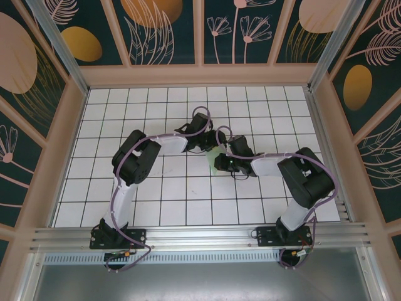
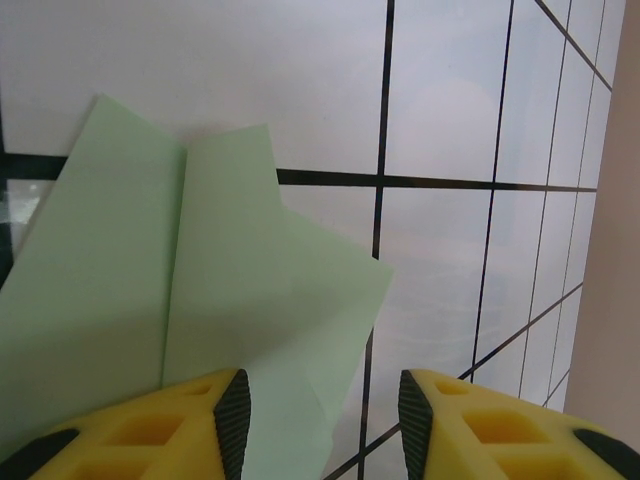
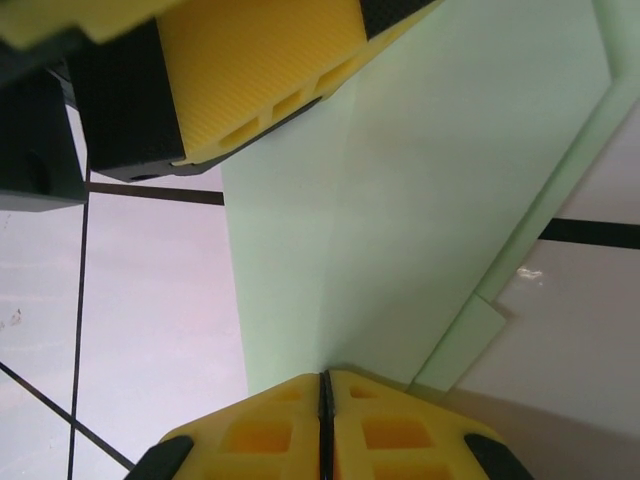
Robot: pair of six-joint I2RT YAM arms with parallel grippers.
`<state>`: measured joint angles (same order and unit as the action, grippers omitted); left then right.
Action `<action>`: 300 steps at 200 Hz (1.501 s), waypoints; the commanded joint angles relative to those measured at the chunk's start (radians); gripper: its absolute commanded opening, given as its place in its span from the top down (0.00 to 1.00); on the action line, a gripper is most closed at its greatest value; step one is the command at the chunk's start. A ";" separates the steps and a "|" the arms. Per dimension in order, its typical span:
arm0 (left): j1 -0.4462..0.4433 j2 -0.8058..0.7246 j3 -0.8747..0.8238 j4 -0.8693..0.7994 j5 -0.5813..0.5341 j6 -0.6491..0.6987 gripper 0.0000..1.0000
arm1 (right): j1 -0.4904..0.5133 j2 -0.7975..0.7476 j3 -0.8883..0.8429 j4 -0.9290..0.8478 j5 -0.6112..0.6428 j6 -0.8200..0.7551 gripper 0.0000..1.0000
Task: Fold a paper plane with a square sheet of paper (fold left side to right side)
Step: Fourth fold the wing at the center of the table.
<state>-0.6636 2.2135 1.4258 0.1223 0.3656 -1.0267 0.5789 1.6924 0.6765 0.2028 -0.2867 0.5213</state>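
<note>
The square sheet of paper (image 1: pixel 217 160) is pale mint green and partly folded, lying mid-table where both arms meet. In the left wrist view the paper (image 2: pixel 200 290) shows overlapping flaps and a vertical crease. My left gripper (image 2: pixel 325 415) is open, with one corner of the sheet reaching into the gap and the left finger (image 2: pixel 215 415) over the paper. My right gripper (image 3: pixel 322 385) is shut, its tips closed on the paper's (image 3: pixel 420 200) near edge where a crease runs into them. The left gripper's yellow finger (image 3: pixel 260 60) hangs over the sheet's far side.
The white gridded table (image 1: pixel 156 200) is ringed by a wooden frame (image 1: pixel 194 75) with patterned walls. A metal rail (image 1: pixel 200 235) carrying the arm bases runs along the near edge. The two grippers (image 1: pixel 207 143) (image 1: pixel 227 160) are close together.
</note>
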 commanded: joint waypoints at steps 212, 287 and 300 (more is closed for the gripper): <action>0.046 -0.047 -0.035 0.158 -0.078 0.053 0.59 | 0.024 0.096 -0.066 -0.343 -0.028 -0.043 0.88; 0.016 -0.033 -0.001 0.135 -0.099 0.063 0.59 | 0.028 0.096 -0.064 -0.350 -0.024 -0.041 0.88; 0.013 -0.031 0.004 0.136 -0.080 0.063 0.59 | 0.029 0.097 -0.065 -0.348 -0.024 -0.040 0.87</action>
<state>-0.6510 2.2044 1.4029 0.2501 0.2829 -0.9932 0.5793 1.6981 0.6888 0.1829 -0.2901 0.5014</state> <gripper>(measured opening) 0.409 0.126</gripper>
